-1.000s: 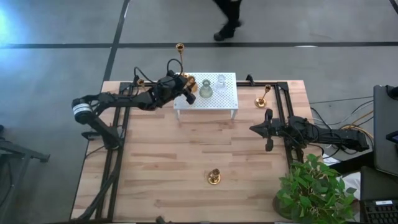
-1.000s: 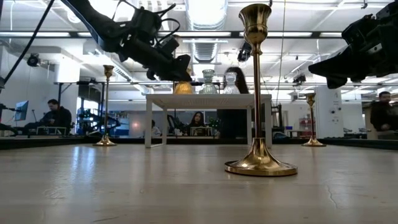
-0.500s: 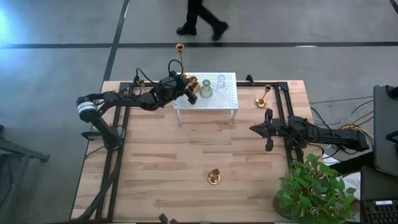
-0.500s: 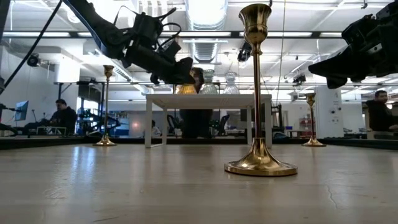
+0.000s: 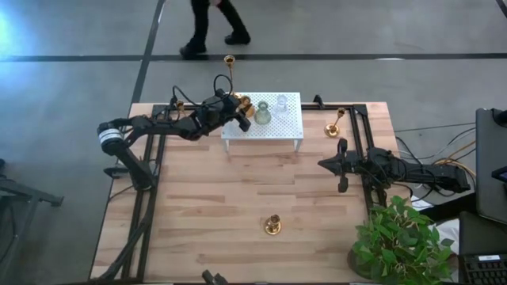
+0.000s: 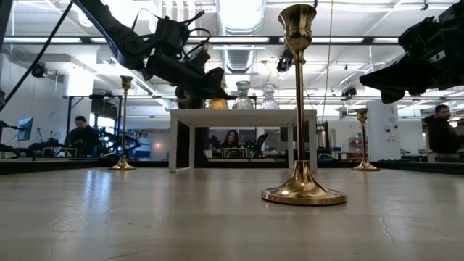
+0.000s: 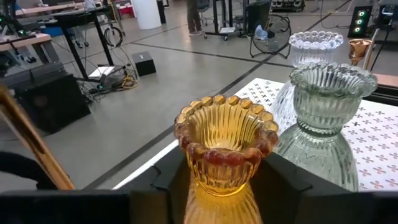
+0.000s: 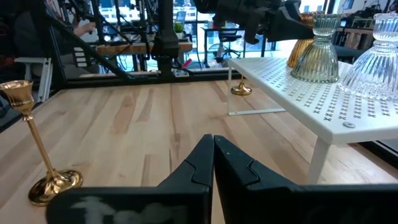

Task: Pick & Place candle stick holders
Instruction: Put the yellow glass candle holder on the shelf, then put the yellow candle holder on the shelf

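Note:
A white perforated rack (image 5: 277,127) stands at the table's far middle. On it are an amber glass candle stick holder (image 7: 224,143) at its left end, a grey-green glass one (image 7: 323,118) and a clear one (image 7: 314,46). My left gripper (image 5: 238,109) reaches level from the left, a finger on either side of the amber holder's lower body. One tall brass holder (image 5: 272,226) stands near the table's front middle, another (image 5: 334,125) right of the rack, a third (image 5: 229,63) at the far edge. My right gripper (image 8: 213,149) hovers shut at the table's right. My left gripper's fingers (image 7: 165,186) flank the amber holder's lower body (image 7: 214,199), coming level from the table's left. The holder stands upright on the rack's left end. Whether the fingers touch the glass, I cannot tell.
A potted plant (image 5: 400,241) crowds the near right corner. A tall brass holder stands at the far left by the left arm. Bare wood spreads between the rack and the front brass holder. A person walks on the floor beyond the far edge.

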Tool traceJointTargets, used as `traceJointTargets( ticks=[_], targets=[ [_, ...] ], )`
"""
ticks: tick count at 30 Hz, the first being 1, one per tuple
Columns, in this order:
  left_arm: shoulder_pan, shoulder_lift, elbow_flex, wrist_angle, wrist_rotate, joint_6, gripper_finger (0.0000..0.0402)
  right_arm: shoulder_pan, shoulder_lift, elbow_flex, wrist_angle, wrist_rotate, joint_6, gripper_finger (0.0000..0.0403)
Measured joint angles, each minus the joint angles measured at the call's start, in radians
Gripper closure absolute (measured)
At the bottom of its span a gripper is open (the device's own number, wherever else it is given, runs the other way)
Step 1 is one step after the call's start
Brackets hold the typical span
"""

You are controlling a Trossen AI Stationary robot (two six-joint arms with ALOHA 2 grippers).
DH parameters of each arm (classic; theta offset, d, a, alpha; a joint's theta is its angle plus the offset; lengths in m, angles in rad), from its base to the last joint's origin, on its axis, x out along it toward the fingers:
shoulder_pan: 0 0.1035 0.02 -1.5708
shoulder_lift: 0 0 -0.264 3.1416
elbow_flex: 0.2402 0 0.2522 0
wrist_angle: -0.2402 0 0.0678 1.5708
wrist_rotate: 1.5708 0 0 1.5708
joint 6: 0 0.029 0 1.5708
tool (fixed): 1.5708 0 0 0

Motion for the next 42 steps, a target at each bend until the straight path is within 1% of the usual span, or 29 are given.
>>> traceJointTargets(
  ticks=[4,6,9,18,25,38,42],
  targets=[
    [0.0,0.0,-0.001,-0.008,0.0,0.0,0.0197,0.0,0.0,0.0,0.0,0.0,0.0,0.0394],
    [0.0,0.0,-0.001,-0.005,0.0,0.0,0.0184,0.0,0.0,0.0,0.0,0.0,0.001,0.0394],
    [0.0,0.0,-0.001,-0.006,0.0,0.0,0.0175,0.0,0.0,0.0,0.0,0.0,0.0,0.0394],
    [0.0,-0.009,-0.001,-0.017,0.0,-0.014,0.0171,0.0,0.0,0.0,0.0,0.0,0.0,0.0394],
    [0.0,-0.031,-0.001,-0.08,0.0,-0.023,0.017,0.0,0.0,0.0,0.0,0.0,0.001,0.0394],
    [0.0,-0.155,-0.001,-0.271,0.0,-0.003,0.017,0.0,0.0,0.0,0.0,0.0,0.001,0.0394],
    [0.0,-0.203,-0.001,-0.367,0.011,-0.022,0.017,0.0,0.0,0.0,0.0,0.0,0.001,0.0394]
  ],
)
